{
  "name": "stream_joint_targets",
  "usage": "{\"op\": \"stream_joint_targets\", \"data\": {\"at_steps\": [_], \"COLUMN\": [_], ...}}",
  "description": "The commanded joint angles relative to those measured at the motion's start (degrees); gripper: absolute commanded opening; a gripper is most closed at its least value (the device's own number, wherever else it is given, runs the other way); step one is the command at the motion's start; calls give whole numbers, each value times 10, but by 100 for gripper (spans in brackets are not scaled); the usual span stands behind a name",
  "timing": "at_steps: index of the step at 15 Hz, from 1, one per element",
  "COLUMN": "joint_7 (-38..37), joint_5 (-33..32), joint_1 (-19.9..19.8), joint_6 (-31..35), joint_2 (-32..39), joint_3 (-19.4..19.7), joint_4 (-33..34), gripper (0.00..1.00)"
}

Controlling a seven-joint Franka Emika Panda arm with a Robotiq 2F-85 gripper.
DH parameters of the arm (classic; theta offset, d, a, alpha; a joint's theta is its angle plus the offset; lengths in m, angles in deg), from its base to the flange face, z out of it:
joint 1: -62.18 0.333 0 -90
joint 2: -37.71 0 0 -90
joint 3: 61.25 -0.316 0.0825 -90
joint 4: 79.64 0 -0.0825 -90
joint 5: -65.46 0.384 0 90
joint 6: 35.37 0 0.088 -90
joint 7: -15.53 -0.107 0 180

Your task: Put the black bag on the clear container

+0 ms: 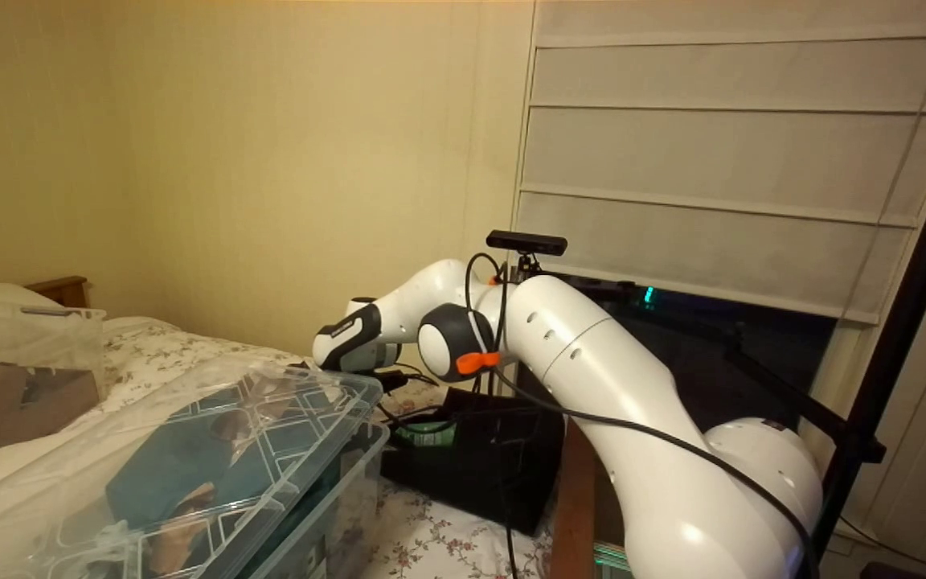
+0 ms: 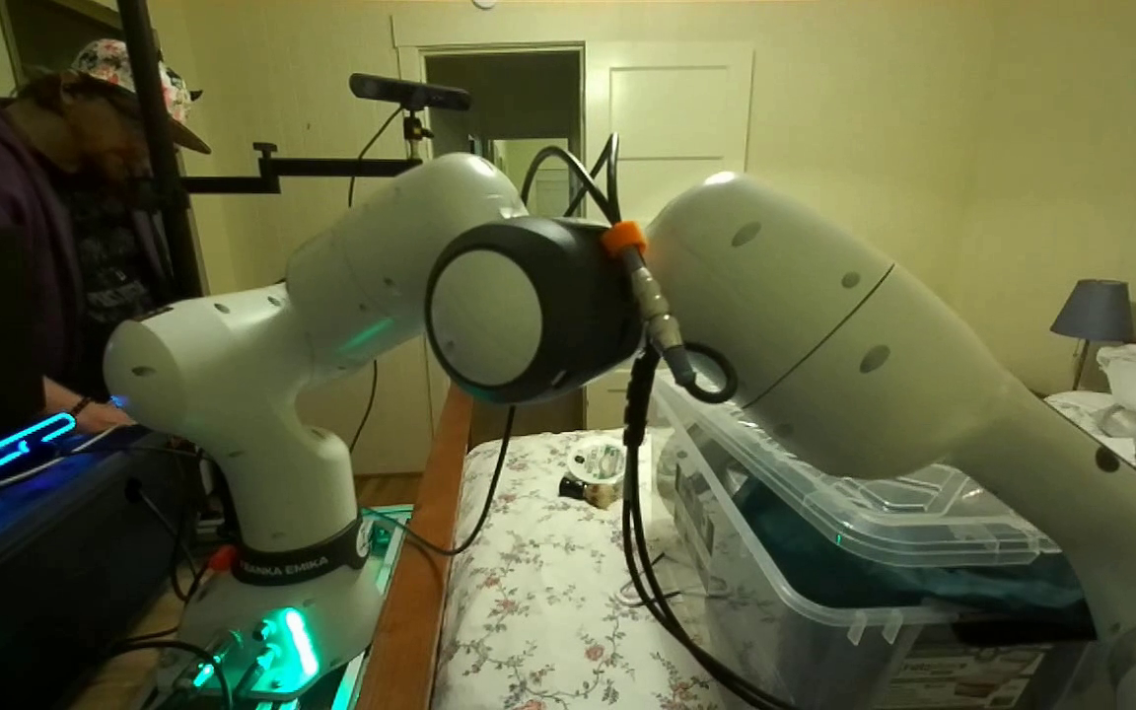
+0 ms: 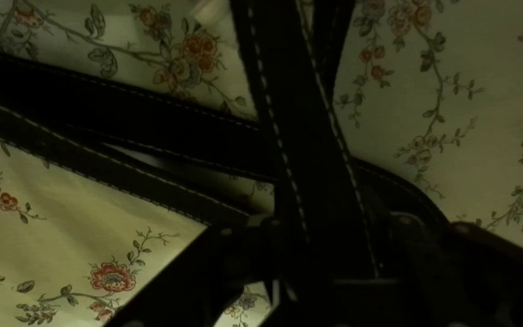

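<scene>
Claw (image 3: 334, 222) straddles strap (image 3: 307, 136), grip can't be told | bag (image 1: 471, 466) on bed (image 1: 431, 531) beside its wooden edge (image 1: 574, 507) | bin (image 1: 286, 490) farther from that edge, no bag on it | lift, carry, placing apparently left

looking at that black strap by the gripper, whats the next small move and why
I'd probably close the gripper fully on the black strap before any lift. The wrist view shows it running between the fingers, but too darkly to tell whether they grip it. In an exterior view the black bag is beside the clear container, not yet on it.
</scene>
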Motion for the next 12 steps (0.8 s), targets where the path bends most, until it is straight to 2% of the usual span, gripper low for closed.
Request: {"op": "stream_joint_targets", "data": {"at_steps": [1, 2, 3, 7, 12], "joint_7": [-10, -12, -12, -21, -51], "joint_5": [2, 6, 8, 19, 51], "joint_1": [2, 1, 0, -3, -3], "joint_6": [-16, -17, -16, -3, 46], "joint_2": [-6, -10, -13, -36, -137], "joint_3": [-1, -3, -4, -5, -8], "joint_4": [16, 14, 12, -11, -107], "gripper": [8, 2, 0, 1, 0]}}
